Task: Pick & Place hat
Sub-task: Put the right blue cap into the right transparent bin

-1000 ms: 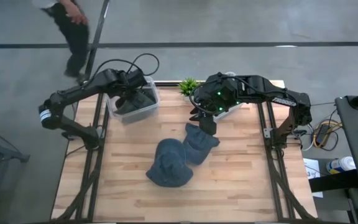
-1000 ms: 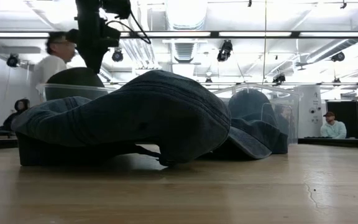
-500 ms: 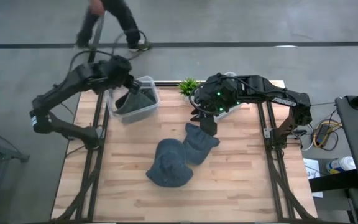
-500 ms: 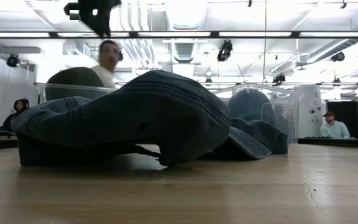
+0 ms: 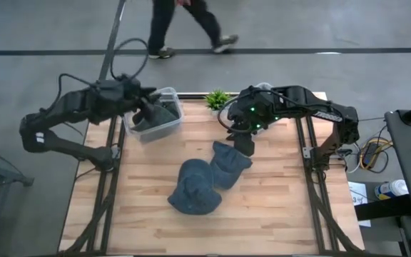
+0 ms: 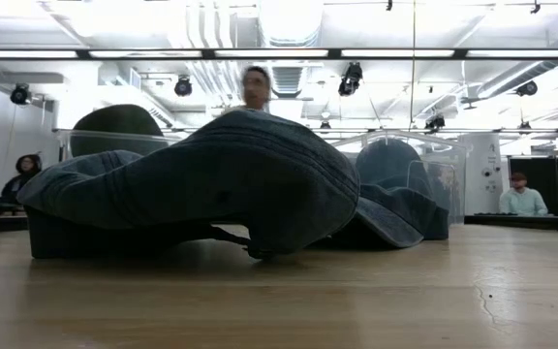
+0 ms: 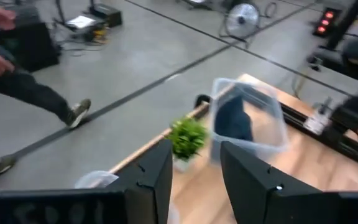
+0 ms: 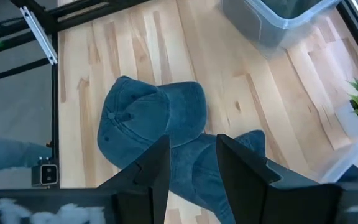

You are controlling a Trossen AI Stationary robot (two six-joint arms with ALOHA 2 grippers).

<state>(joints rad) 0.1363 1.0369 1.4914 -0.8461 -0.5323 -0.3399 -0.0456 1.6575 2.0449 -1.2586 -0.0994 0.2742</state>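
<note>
At far left, the left gripper (image 5: 148, 108) hovers over the clear bin (image 5: 171, 123), fingers parted and empty. Mid-table lie two soft denim hats (image 5: 195, 187); the right gripper (image 5: 242, 145), slightly parted and empty, hangs above the right one (image 5: 228, 162). Light, floppy cloth; pinch a crown fold.

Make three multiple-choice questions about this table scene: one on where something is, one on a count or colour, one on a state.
1. Where is the small green plant?
A. at the far edge of the table, between the two clear bins
B. on top of the hats
C. on the floor

2. How many blue denim hats lie on the wood?
A. none
B. two
C. five

3. What is the left hand doing?
A. gripping a hat
B. open and holding nothing
C. pressing on the plant

Answers: 1 A, the high view shows it between the bins; 2 B, two overlapping hats lie mid-table; 3 B, its wrist view shows parted fingers with nothing between them.
</note>
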